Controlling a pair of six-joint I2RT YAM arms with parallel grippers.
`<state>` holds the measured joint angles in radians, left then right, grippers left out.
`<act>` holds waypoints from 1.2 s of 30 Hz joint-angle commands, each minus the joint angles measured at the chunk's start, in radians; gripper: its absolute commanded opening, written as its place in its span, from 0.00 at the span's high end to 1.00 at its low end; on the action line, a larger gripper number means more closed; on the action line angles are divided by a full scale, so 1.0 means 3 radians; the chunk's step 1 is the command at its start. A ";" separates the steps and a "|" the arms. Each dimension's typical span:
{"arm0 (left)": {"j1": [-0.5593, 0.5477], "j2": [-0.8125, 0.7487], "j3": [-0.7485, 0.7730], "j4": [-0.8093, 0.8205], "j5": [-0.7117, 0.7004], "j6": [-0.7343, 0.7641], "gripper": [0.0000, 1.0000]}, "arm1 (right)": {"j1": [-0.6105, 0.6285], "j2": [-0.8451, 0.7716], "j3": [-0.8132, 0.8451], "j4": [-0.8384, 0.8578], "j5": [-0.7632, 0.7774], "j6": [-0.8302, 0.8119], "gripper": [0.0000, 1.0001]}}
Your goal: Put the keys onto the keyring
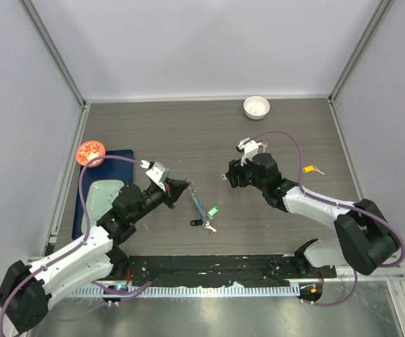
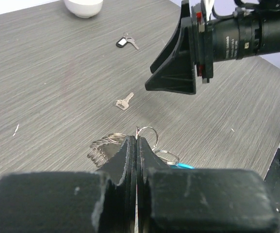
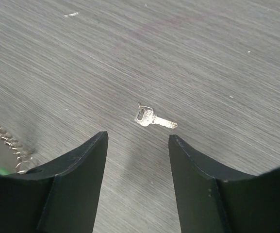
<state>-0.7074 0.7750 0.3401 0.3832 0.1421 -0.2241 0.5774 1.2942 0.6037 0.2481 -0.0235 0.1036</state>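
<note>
My top view looks down from high above the near edge, facing the far wall and standing back enough to hold the whole grey table (image 1: 188,133). My left wrist camera sits low, looking along the left gripper (image 2: 136,141) across the tabletop toward the white bowl (image 2: 83,7). My right wrist camera hangs close over the surface, looking down past the right gripper (image 3: 137,141). Both wrist views share the plain silver key (image 2: 123,101) and a stretch of the keyring (image 2: 106,145).
</note>
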 commanded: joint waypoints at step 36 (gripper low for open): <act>-0.0009 0.0137 0.0078 0.0119 -0.0080 0.0036 1.00 | -0.0012 0.1444 0.0079 0.1586 -0.0213 -0.0315 0.73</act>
<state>-0.7074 0.8173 0.3401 0.3691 0.1070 -0.2264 0.5758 1.7226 0.5968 0.6502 -0.0956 0.0265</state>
